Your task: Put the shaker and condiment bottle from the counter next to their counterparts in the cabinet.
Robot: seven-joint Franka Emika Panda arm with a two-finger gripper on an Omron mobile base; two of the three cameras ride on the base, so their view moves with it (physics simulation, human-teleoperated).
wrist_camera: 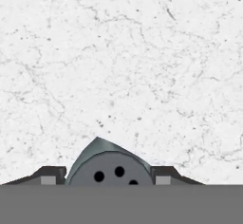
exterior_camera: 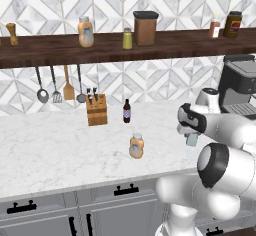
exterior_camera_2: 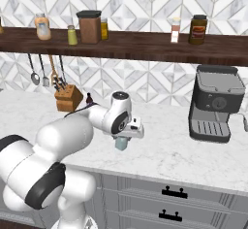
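Shaker [exterior_camera_2: 121, 143] is the step in hand: the pale blue-grey one with the grey cap sits between the fingers of the tool [exterior_camera_2: 122, 140], which hangs from the arm above the marble surface [exterior_camera_2: 169, 150] toward its front edge. In the hand view the grey cap with its dark holes [wrist_camera: 111, 171] lies between the 2 dark fingertips [wrist_camera: 47, 175], each close against a side of it, so the tool looks closed on the shaker. Whether the shaker is lifted clear of the surface or rests on it I cannot tell; in the right base view its bottom seems just above the marble.

The condiment bottle [exterior_camera: 136, 146], squat and orange-tan with a pale cap, stands untouched near the front edge of the surface, to the left of the tool in the left base view, so that half of the task is not yet begun.

Up on the long dark wooden shelf [exterior_camera: 50, 47] the 2 counterparts wait: the yellow-green shaker [exterior_camera: 127, 39] just beside a brown canister [exterior_camera: 145, 28], and the matching orange bottle [exterior_camera: 85, 32] further toward the shelf's left end.

By my judgement the next move calls for a high lift, well above the shelf's front lip, then a reach inward to set the shaker down upright in the bare stretch between the yellow-green shaker and the orange bottle, without knocking either. A knife block [exterior_camera: 96, 110] and a slim dark bottle [exterior_camera: 127, 111] stand at the back of the surface below that spot.
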